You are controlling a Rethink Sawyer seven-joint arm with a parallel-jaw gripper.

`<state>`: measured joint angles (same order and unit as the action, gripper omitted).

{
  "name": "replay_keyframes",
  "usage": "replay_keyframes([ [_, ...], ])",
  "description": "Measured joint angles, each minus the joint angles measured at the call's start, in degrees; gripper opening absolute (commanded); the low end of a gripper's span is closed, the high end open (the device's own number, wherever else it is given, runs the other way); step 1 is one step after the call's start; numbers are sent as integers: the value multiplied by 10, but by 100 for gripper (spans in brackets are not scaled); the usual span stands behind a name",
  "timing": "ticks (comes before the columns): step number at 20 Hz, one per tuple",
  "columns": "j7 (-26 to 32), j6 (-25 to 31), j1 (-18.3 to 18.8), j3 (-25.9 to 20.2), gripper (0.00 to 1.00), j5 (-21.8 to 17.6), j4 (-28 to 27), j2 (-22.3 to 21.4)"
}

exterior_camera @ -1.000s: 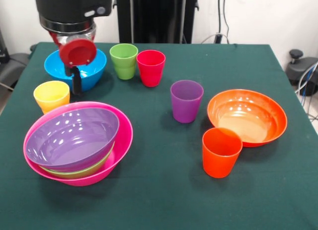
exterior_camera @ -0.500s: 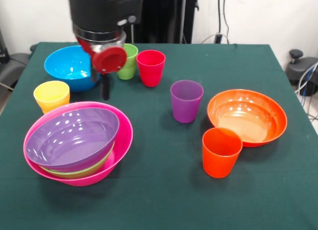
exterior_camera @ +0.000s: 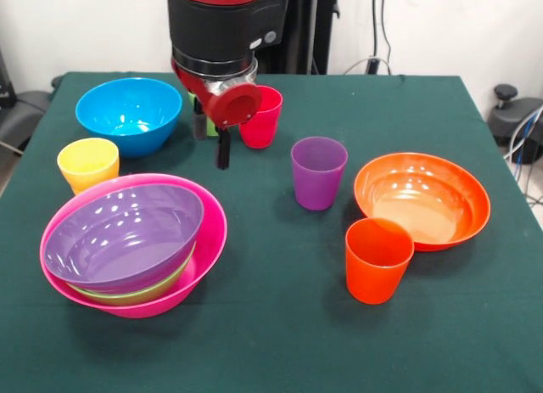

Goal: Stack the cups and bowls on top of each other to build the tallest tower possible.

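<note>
The tower is a pink bowl (exterior_camera: 214, 227) at the front left with a green bowl (exterior_camera: 140, 293) and a purple bowl (exterior_camera: 119, 236) nested in it. A blue bowl (exterior_camera: 127, 113) sits at the back left, with a yellow cup (exterior_camera: 87, 164) in front of it. My gripper (exterior_camera: 222, 151) hangs over the cloth between the blue bowl and the red cup (exterior_camera: 265, 121), holding nothing that I can see. It hides most of the green cup (exterior_camera: 210, 128). A purple cup (exterior_camera: 318, 172) stands mid-table. An orange bowl (exterior_camera: 422, 198) and an orange cup (exterior_camera: 377, 259) are at the right.
A dark green cloth (exterior_camera: 280, 325) covers the table. Its right edge runs past the orange bowl, with cables (exterior_camera: 522, 130) and gear beyond it. The arm's thick black body (exterior_camera: 216, 28) stands tall over the back middle.
The arm has swung to the right, from over the blue bowl to in front of the green cup. The blue bowl now shows whole. No cup or bowl has moved.
</note>
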<state>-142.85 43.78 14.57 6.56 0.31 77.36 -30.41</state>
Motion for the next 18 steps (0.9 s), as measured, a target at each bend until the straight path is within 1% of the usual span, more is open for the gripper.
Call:
replay_keyframes([
  [10, 0, 0, -11, 11, 100, 11, 5, -19],
  [18, 0, 0, -40, 27, 100, 33, 5, -34],
])
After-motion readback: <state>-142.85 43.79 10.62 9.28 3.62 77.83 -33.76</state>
